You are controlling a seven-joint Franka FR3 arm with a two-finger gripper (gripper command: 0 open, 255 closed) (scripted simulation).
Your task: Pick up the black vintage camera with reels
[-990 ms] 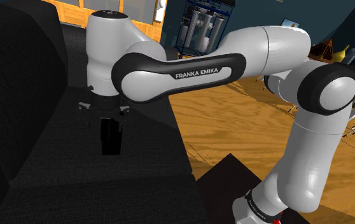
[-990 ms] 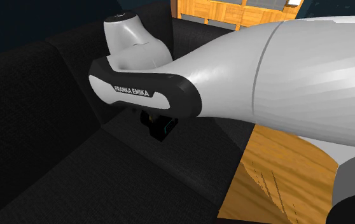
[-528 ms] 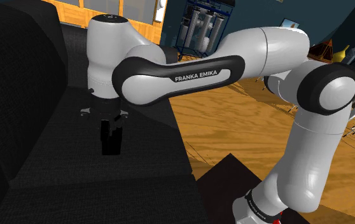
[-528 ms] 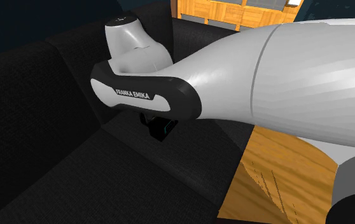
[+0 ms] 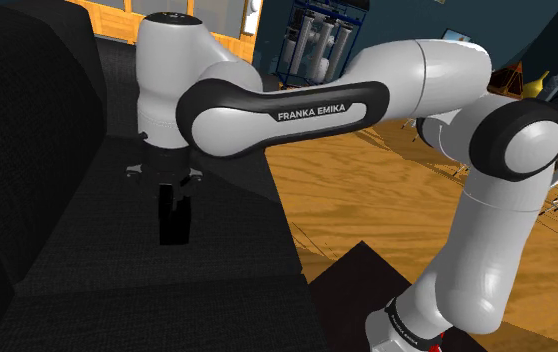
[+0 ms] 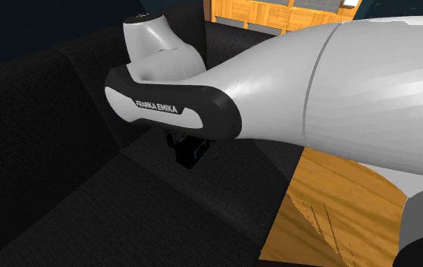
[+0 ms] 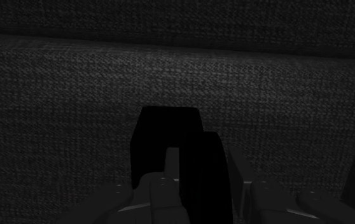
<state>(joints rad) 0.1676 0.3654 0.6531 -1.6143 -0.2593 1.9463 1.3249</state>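
Observation:
The black camera (image 5: 174, 226) is a small dark block low over the black sofa seat (image 5: 117, 300), right under the arm's hand. My gripper (image 5: 174, 203) points straight down and is shut on its upper part. In the second exterior view the camera (image 6: 192, 152) peeks out below the forearm, with a thin teal line on one edge, and the hand is hidden behind the arm. In the wrist view the camera (image 7: 168, 137) is a pure black shape clasped between the fingers of my gripper (image 7: 192, 184). I cannot tell whether the camera touches the cushion.
The sofa's tall backrest (image 5: 27, 110) rises at the shoulder view's left and its armrest (image 5: 247, 190) lies just beyond the hand. Wooden floor (image 5: 367, 190) spreads to the right, with a shelf of bottles (image 5: 317, 45) at the back. The stand (image 5: 367, 300) sits at the lower right.
The fingers are close around the camera, much as they were a moment ago. The arm has barely moved.

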